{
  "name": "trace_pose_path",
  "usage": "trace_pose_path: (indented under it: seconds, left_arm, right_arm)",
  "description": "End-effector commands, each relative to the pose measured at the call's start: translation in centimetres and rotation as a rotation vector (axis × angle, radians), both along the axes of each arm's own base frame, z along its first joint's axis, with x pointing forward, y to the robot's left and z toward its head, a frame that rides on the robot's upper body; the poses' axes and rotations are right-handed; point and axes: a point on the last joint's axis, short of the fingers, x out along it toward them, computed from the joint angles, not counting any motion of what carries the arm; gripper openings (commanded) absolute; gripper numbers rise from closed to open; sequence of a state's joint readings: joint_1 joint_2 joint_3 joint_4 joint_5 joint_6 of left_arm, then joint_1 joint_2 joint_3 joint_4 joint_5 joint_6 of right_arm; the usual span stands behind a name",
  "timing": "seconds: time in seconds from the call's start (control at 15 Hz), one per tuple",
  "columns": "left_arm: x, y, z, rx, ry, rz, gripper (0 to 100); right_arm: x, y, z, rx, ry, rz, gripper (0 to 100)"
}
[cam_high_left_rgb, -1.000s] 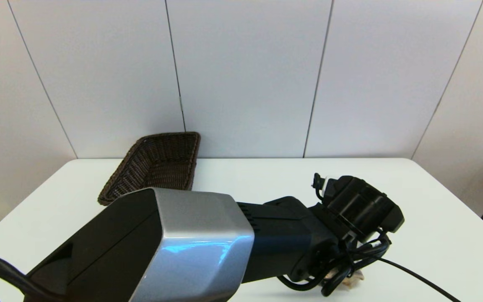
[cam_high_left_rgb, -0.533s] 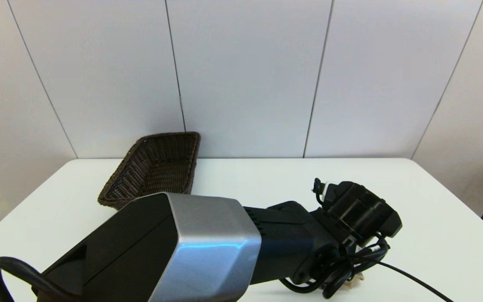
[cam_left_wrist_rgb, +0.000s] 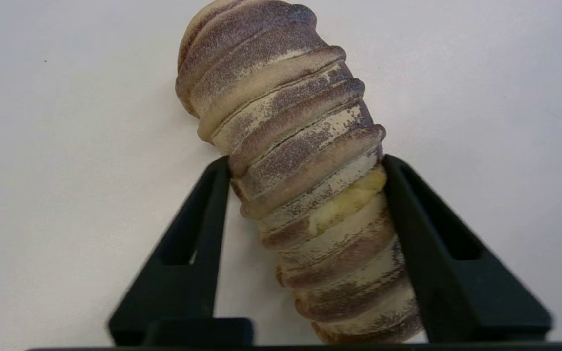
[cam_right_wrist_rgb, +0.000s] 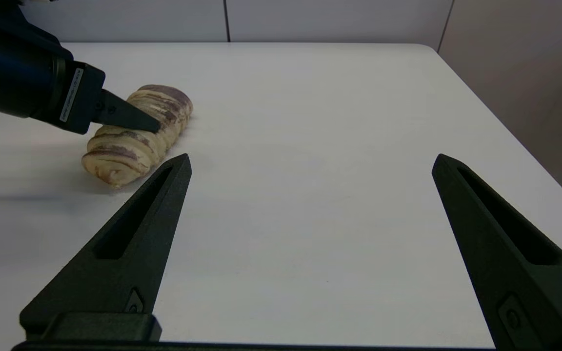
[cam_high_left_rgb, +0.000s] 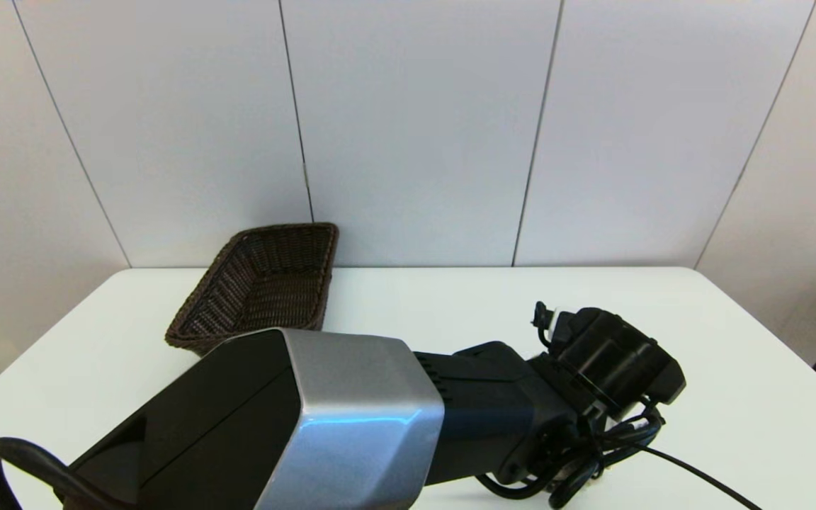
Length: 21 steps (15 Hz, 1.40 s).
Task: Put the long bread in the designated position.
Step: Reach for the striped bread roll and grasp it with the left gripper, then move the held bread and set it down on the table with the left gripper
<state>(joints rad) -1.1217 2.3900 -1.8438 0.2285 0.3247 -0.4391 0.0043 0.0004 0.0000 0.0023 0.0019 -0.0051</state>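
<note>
The long bread (cam_left_wrist_rgb: 291, 126), ridged tan with purple-brown stripes, lies on the white table. My left gripper (cam_left_wrist_rgb: 305, 163) is shut on it, with one black finger pressed against each side near its middle. The right wrist view shows the same loaf (cam_right_wrist_rgb: 115, 156) resting on the table with a left finger (cam_right_wrist_rgb: 125, 116) across it. In the head view my left arm (cam_high_left_rgb: 613, 361) reaches across to the right front of the table and hides the bread. My right gripper (cam_right_wrist_rgb: 311, 161) hovers open over bare table, apart from the loaf.
A dark wicker basket (cam_high_left_rgb: 259, 283) stands tilted against the wall at the table's back left, with nothing in it. A black cable (cam_high_left_rgb: 698, 467) trails from the left wrist over the table's front right. The table edge (cam_right_wrist_rgb: 481, 97) runs on the right.
My left arm has dropped a little and shifted slightly right. The pale bit of bread that showed under the wrist is now hidden. The basket has not moved.
</note>
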Motion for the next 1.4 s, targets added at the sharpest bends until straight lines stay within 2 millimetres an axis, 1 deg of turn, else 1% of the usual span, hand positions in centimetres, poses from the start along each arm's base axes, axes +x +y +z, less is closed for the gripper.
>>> trace_pose_path:
  seconds: [0.07,0.27,0.47,0.6,0.67,0.73,0.87,1.0,1.07,1.13,1.27,1.4]
  left_arm:
    - [0.0,0.1,0.5,-0.008,-0.006,0.004,0]
    - [-0.6,1.3,2.4,-0.003,-0.006,0.002,0]
    - [-1.4,4.1,5.5,0.049,0.017,0.014,0]
    - [-2.1,7.1,8.0,0.090,0.029,0.025,0]
    - [-2.4,9.1,9.3,0.118,0.024,0.022,0]
    - [-2.7,12.0,10.7,0.160,0.020,0.021,0]
    - [-3.4,16.7,12.3,0.236,0.020,0.026,0]
    - [-4.2,21.2,12.8,0.300,0.027,0.042,0]
    - [-4.7,23.4,12.8,0.324,0.027,0.052,0]
    - [-5.6,25.8,12.5,0.353,0.035,0.062,0]
    - [-7.2,29.1,11.5,0.387,0.056,0.081,0]
    - [-8.8,31.5,10.3,0.411,0.080,0.107,0]
  right_arm:
    - [0.0,0.0,0.0,-0.001,0.002,0.002,100]
    - [0.0,0.0,0.0,-0.001,0.002,0.002,100]
    - [0.0,0.0,0.0,0.001,0.000,0.000,100]
    - [0.0,0.0,0.0,-0.001,0.002,0.002,100]
    - [0.0,0.0,0.0,-0.001,0.002,0.000,100]
    - [0.0,0.0,0.0,-0.001,0.000,0.000,100]
    - [0.0,0.0,0.0,-0.001,0.002,0.000,100]
    - [0.0,0.0,0.0,-0.001,0.000,0.000,100]
    - [0.0,0.0,0.0,-0.001,0.002,0.000,100]
    - [0.0,0.0,0.0,0.001,0.000,0.000,100]
    - [0.0,0.0,0.0,0.001,0.002,0.001,100]
    - [0.0,0.0,0.0,0.000,0.002,0.000,100]
